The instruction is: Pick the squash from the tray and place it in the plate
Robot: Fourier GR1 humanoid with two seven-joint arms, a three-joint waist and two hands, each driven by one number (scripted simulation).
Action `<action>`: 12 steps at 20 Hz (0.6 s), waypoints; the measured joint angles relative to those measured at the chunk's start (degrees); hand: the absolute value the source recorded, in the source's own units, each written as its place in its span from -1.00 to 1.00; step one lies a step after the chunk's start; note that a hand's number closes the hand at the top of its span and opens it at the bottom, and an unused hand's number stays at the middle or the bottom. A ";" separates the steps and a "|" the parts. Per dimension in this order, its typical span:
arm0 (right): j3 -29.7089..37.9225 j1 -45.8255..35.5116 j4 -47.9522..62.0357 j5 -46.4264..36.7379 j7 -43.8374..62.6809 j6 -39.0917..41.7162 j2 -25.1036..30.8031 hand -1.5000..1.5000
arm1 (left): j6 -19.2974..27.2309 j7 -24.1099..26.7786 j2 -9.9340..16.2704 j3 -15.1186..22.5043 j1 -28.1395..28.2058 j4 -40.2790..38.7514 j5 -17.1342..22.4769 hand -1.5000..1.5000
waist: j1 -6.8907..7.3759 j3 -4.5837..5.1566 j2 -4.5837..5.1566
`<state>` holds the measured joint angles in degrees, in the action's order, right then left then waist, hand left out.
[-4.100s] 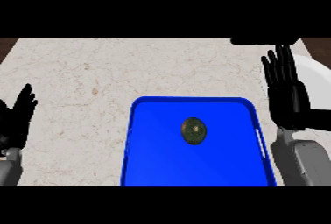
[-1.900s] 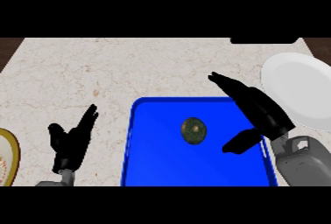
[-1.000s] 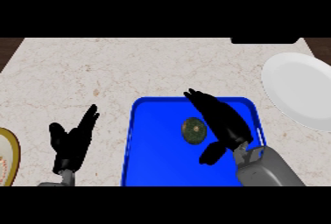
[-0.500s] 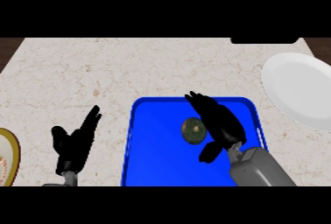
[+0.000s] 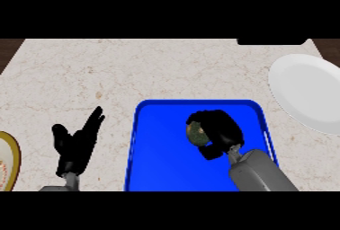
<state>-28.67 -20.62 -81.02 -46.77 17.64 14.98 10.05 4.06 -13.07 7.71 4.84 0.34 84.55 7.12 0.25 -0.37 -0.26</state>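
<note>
On the counter [image 5: 133,72], a blue tray [image 5: 159,152] is seen near the lower middle of the head view, its raised rim visible along the top and both sides. Inside the tray, in its upper middle part, the squash [image 5: 196,134] is shown as a small, dark green, rounded body. The right hand [image 5: 219,130] is placed over the squash from the right, with the fingers curled round its top and far side and the thumb brought in below, so that the squash is enclosed and partly hidden; only its left face is exposed. Whether the squash is lifted off the tray floor cannot be told. The grey right forearm [image 5: 259,173] is seen entering from the lower edge, across the tray's lower right corner.

The white plate [image 5: 309,96] is located at the right edge of the view, on the counter, just beyond the tray's upper right corner and apart from the hand.

The left hand [image 5: 76,143] is shown left of the tray, over bare counter, with its fingers straight and spread, pointing upward. A second, yellow-rimmed plate [image 5: 8,161] is cut off by the left edge.
</note>
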 measured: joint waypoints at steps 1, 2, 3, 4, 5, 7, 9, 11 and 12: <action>0.06 -0.47 0.91 -0.92 -0.93 -0.58 -0.24 1.00 | -0.43 0.29 0.11 -0.19 0.26 0.03 0.09 0.00 | 0.02 0.00 -0.05; -0.01 -1.25 1.56 -1.88 -0.91 -0.69 -0.95 1.00 | -0.84 -0.21 0.25 -0.54 -0.09 -0.05 0.43 0.00 | 0.02 0.03 -0.06; 0.35 -1.68 2.22 -2.63 -1.55 -0.84 -1.11 1.00 | -0.93 0.24 -0.05 -0.50 -0.40 -0.63 0.15 0.00 | 0.02 0.02 -0.07; 0.71 -2.10 3.16 -3.26 -2.41 -1.37 -1.35 1.00 | -1.21 0.61 -0.12 -0.69 -0.41 -0.98 0.18 0.00 | 0.03 0.00 -0.11; 1.18 -2.22 3.63 -3.93 -3.37 -1.71 -1.28 1.00 | -1.02 0.57 -0.22 -0.63 0.12 -0.25 -0.16 0.00 | 0.05 0.00 -0.12; 2.04 -2.93 4.66 -4.99 -4.48 -2.12 -1.60 1.00 | -0.48 0.64 -0.79 -0.67 -0.10 -0.61 -0.77 0.00 | 0.03 -0.01 -0.10; 1.68 -1.72 3.45 -6.73 -3.64 -2.95 -2.38 1.00 | -0.26 1.05 -1.12 -0.62 0.07 -0.58 -1.35 0.00 | -0.04 0.00 -0.15; 1.61 0.44 1.76 -8.54 -0.34 -4.87 -3.52 1.00 | -0.58 1.42 -1.05 -0.83 0.22 -0.78 -1.33 0.00 | -0.24 0.04 -0.29; 1.63 1.73 0.42 -9.36 2.18 -5.42 -4.19 1.00 | -0.70 1.37 -0.88 -1.05 0.25 -0.90 -1.25 0.00 | -0.46 0.05 -0.36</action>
<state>-27.03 -18.89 -80.60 -56.13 19.82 9.57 5.86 3.36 -11.70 6.84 3.80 0.59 83.65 5.87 -0.22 -0.32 -0.63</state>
